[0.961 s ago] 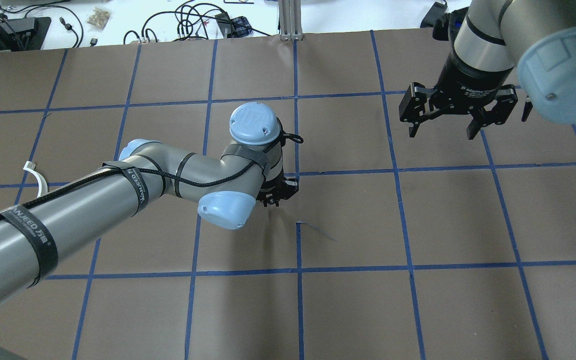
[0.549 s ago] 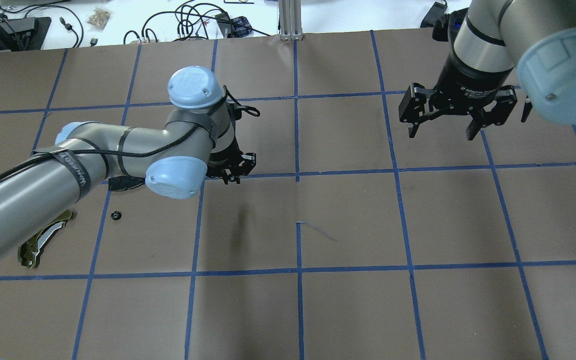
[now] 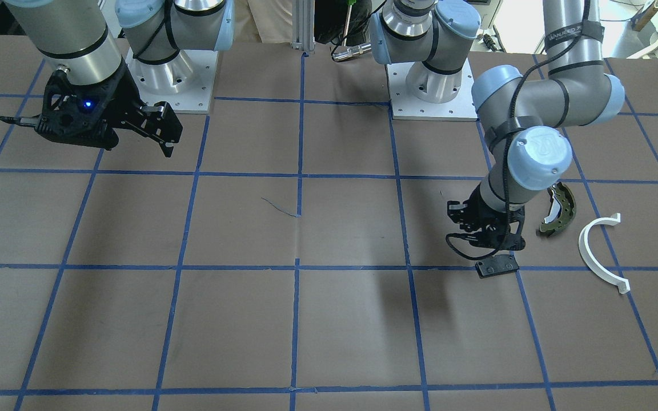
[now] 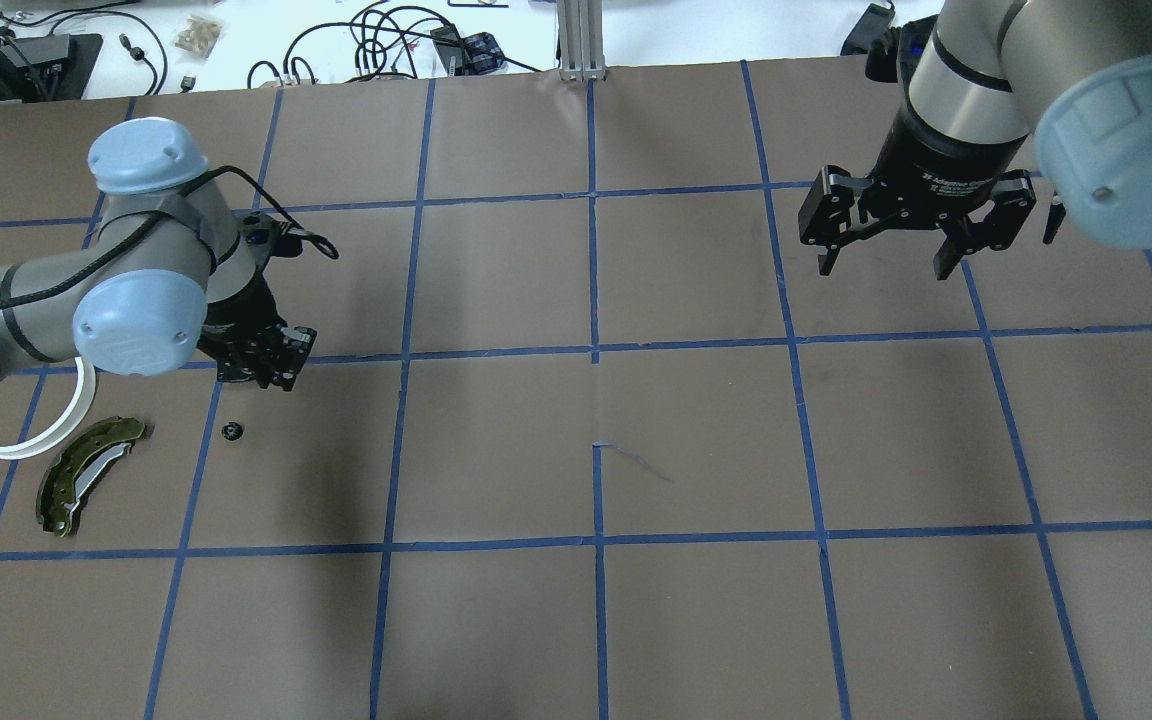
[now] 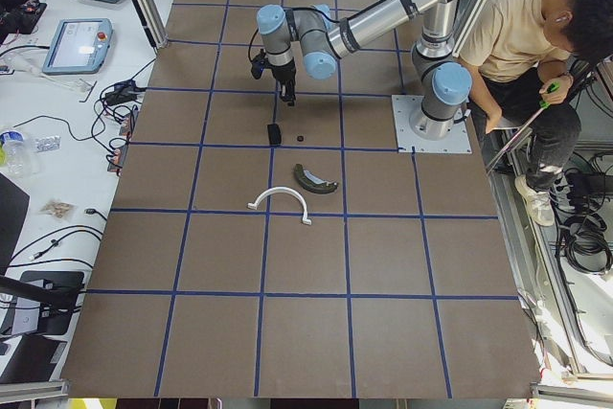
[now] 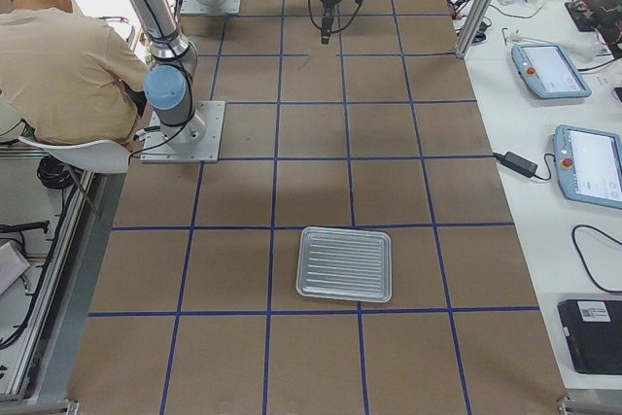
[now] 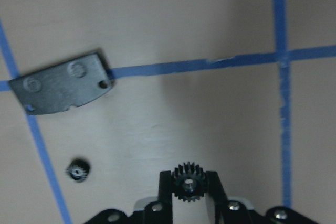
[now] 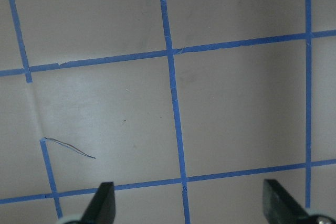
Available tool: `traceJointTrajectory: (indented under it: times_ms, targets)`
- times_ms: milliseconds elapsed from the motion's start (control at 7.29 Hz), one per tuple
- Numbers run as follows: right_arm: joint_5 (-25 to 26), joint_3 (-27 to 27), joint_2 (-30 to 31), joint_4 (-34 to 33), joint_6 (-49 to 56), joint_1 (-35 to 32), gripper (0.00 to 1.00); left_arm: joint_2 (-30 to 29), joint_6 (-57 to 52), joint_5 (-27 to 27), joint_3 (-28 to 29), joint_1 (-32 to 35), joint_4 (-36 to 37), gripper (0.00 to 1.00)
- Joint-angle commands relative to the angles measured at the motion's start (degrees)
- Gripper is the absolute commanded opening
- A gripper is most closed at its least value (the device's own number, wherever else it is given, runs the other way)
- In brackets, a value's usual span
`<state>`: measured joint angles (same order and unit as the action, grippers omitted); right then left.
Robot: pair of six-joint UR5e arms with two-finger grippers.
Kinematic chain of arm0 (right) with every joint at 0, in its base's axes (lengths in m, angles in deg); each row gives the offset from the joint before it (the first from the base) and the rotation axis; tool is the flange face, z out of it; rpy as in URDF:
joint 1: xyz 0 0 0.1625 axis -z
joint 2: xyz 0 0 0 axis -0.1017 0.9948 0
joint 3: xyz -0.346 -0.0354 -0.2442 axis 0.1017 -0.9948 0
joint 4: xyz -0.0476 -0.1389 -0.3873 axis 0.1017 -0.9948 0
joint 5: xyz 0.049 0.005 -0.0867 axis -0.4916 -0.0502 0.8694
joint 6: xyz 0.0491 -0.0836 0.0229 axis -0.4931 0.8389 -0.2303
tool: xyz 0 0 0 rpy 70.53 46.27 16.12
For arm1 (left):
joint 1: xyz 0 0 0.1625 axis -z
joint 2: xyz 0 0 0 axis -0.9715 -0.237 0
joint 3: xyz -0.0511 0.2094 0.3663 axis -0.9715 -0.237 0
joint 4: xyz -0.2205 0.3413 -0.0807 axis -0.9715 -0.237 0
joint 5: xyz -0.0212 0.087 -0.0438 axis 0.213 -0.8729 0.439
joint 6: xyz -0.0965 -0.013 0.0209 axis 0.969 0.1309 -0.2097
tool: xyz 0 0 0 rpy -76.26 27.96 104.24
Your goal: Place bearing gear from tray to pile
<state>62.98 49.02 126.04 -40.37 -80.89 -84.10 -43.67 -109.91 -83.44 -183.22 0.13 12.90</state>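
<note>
I'm watching the left gripper (image 7: 189,192) hovering above the surface (image 7: 210,119) just beside the black plate (image 7: 60,90), its jaws clamping the bearing gear (image 7: 189,181). A small black toothed part (image 7: 79,170) is lying near the plate. Past the plate, the olive brake shoe (image 4: 86,472) and white half-ring (image 3: 583,245) are resting side by side. Well apart from the plate, the right gripper (image 4: 882,266) is hanging with jaws spread and empty. The tray (image 6: 345,264) is sitting farthest off.

Blue tape lines (image 8: 171,77) grid the brown surface (image 8: 241,103). A thin strand (image 8: 68,148) curls off one line. The right gripper's jaws stand wide apart.
</note>
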Motion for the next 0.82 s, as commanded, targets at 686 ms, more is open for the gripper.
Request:
traceJointTrajectory:
  times_ms: [686]
  targets:
    - [0.3,0.0,0.0,-0.11,0.0,0.03,1.0,-2.81,-13.27,-0.18,-4.27,-12.17,6.24,0.0]
